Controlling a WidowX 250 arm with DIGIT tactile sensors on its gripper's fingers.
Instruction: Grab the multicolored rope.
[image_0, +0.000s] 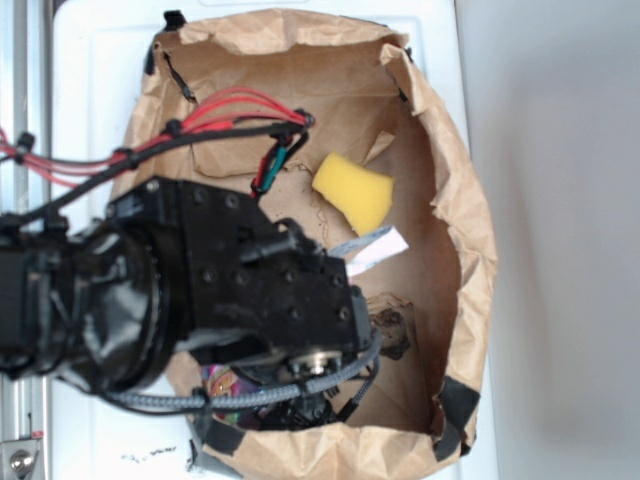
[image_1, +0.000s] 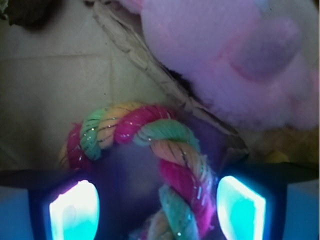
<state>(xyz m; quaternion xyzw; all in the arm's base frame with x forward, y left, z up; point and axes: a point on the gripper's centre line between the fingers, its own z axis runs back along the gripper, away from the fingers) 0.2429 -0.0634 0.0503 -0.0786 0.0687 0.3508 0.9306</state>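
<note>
Paper bag (image_0: 470, 230): brown, crumpled, laid open on a white worktop (image_0: 100, 60); rim rolled and creased, black tape seen at the corners.

Robot arm (image_0: 200, 290): black, reached into the bag, by which much of the bag's lower left interior is hidden; red and black cables are run along it.

Multicolored rope (image_1: 170, 160): thick twisted cord, striped pink-red, green and pale orange, with glinting threads; bent in an arch. One leg is seen between the fingers (image_1: 240, 210), nearer the right one; the other leg lies by the left finger.

Gripper (image_1: 157, 212): jaws held apart, nothing clamped.

Pink plush toy (image_1: 240, 60): fluffy, rounded, lodged just beyond the rope.

Yellow sponge wedge (image_0: 353, 190): porous, set well apart in the bag's upper part.

White paper slip (image_0: 375, 248): flat, beside the arm.
</note>
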